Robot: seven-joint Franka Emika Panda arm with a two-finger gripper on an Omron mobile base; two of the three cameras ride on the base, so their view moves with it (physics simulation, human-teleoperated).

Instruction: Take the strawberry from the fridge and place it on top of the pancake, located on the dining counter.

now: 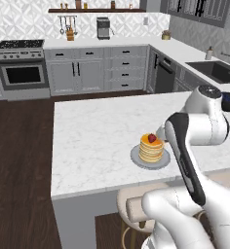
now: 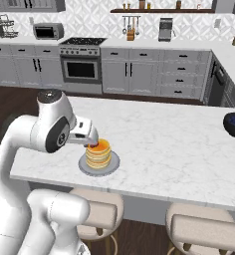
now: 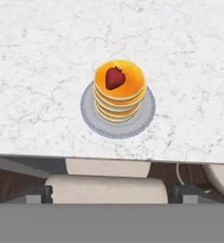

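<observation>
Tool [image 2: 92, 144] open; strawberry [image 3: 115, 78] on pancake [image 3: 120, 97], in full view.

Strawberry [image 3: 114, 78] atop pancake [image 3: 119, 97], dining counter [image 3: 47, 71].

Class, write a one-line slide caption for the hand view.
Strawberry resting on the pancake stack, plated on the marble dining counter, seen from above.
</observation>
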